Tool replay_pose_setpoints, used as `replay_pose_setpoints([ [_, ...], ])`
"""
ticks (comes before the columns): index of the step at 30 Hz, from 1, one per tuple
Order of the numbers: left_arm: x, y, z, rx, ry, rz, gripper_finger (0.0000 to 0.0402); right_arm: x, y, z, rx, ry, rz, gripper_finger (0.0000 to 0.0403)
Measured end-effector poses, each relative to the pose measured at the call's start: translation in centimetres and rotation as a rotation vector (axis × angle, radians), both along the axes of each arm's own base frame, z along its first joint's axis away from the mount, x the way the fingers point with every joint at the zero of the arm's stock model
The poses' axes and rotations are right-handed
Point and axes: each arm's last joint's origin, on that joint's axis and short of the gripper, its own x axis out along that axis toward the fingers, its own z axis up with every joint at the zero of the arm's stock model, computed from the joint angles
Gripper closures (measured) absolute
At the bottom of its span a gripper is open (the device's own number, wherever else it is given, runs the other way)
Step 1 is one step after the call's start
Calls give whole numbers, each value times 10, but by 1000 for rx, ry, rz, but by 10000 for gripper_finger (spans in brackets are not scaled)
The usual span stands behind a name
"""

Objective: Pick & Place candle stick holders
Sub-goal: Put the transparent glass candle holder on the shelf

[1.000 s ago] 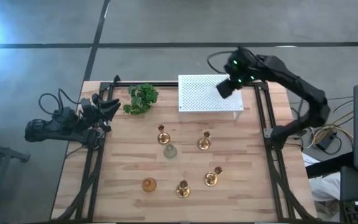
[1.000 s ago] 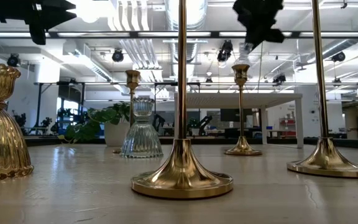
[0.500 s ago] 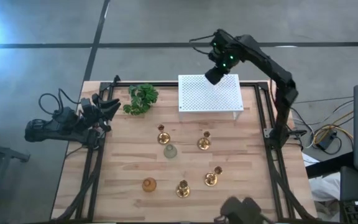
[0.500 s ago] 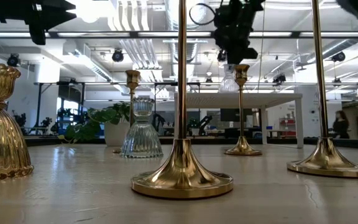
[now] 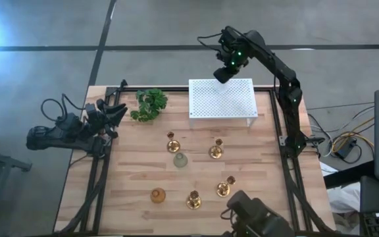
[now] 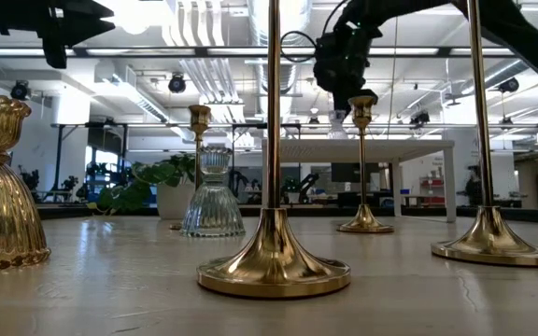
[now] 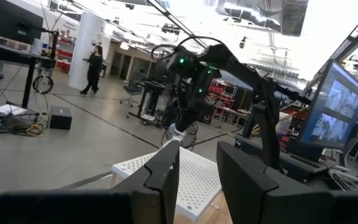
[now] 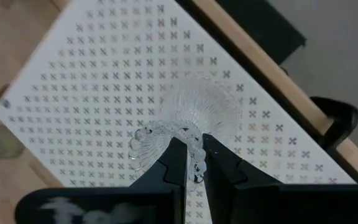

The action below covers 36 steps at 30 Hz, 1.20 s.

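Item: clear glass holder (image 8: 188,121), pinched at its rim by the right gripper (image 8: 191,163), now carried above the white perforated stand's (image 5: 221,99) far edge, likely awaiting placement; left gripper (image 7: 197,165) part-open, idle.

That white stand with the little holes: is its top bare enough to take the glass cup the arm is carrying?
Yes. The white perforated stand has nothing on top; the right fingers hold the clear glass holder above it. The wood between the plant and the amber holder is bare too. It is crowded among the gold candlesticks.
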Motion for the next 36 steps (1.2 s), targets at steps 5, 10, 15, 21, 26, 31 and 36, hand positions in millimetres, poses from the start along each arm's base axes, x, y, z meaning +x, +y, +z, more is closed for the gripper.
replay_pose_setpoints([
  [5, 0, 0, 0, 0, 0, 0, 289, 0, -3, -4, 10, 6, 9, 381],
  [10, 0, 0, 0, 0, 0, 1, 289, -2, -7, -4, 1, 3, 0, 381],
  [15, 0, 0, 0, 0, 0, 1, 289, -5, -10, -4, -3, 8, -15, 381],
  [21, 0, 0, 0, 0, 0, 1, 289, -9, -13, -4, -4, 11, -41, 381],
  [26, 0, 0, 0, 0, 0, 1, 289, -10, -14, -4, 1, 16, -47, 381],
  [31, 0, 0, 0, 0, 0, 1, 289, -11, -14, -5, 6, 22, -48, 381],
  [36, 0, 0, 0, 0, 0, 1, 289, -11, -14, -5, 8, 22, -52, 381],
])
